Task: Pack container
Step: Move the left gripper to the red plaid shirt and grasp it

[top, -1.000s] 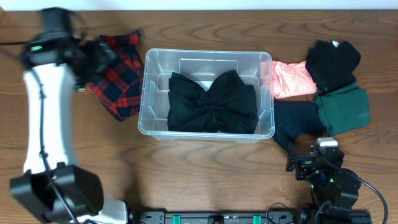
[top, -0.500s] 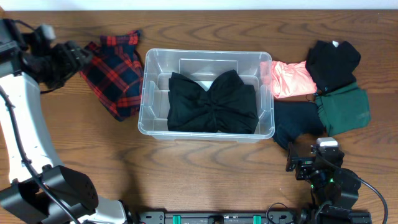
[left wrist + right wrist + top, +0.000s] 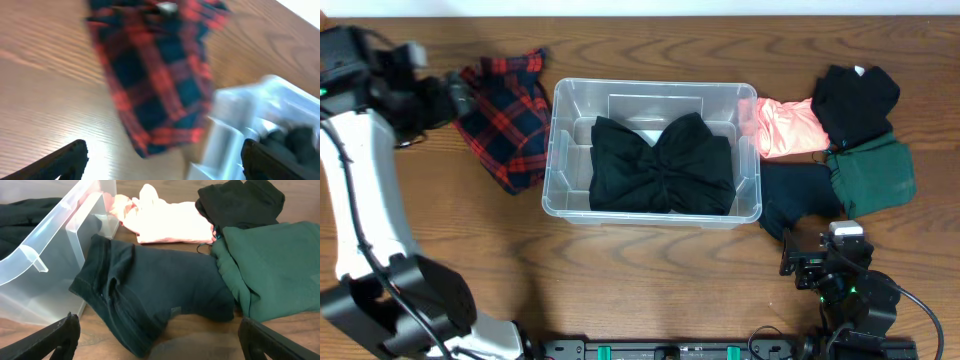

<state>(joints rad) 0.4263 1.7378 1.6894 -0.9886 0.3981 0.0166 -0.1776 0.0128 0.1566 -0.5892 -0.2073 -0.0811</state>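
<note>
Overhead top-down, wrist views low, sharing container [image 3: 655, 84]

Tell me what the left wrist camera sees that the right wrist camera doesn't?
Only the left wrist view: a crumpled red-and-navy plaid cloth lying beside the clear plastic rectangular container.

Only the right wrist view: a pink garment, a black bundled garment, a dark green garment, and a dark navy garment lying right up against the container's wall.

Both: the container, the black cloth inside it, and the brown wooden table.
</note>
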